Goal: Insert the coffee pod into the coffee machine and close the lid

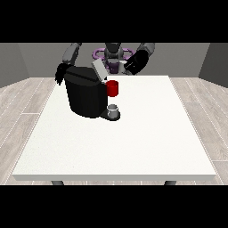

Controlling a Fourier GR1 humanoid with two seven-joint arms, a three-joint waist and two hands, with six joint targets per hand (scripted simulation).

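A black coffee machine (84,95) stands on the white table (133,142), left of the middle. Its grey lid (99,69) is tilted up and open at the top. A red part (112,88) sticks out at the machine's front, above a small grey cup (113,110) on its base. A whitish coffee pod shows in the hand at the view's right. The hand at the view's left (60,74) hangs behind the machine's far left corner, partly hidden. Raised near the lid's right is the hand at the view's right (136,62), held over the table's far edge.
The table's near half and right side are bare white surface. The robot's torso (113,55) stands behind the far edge. Wood floor surrounds the table.
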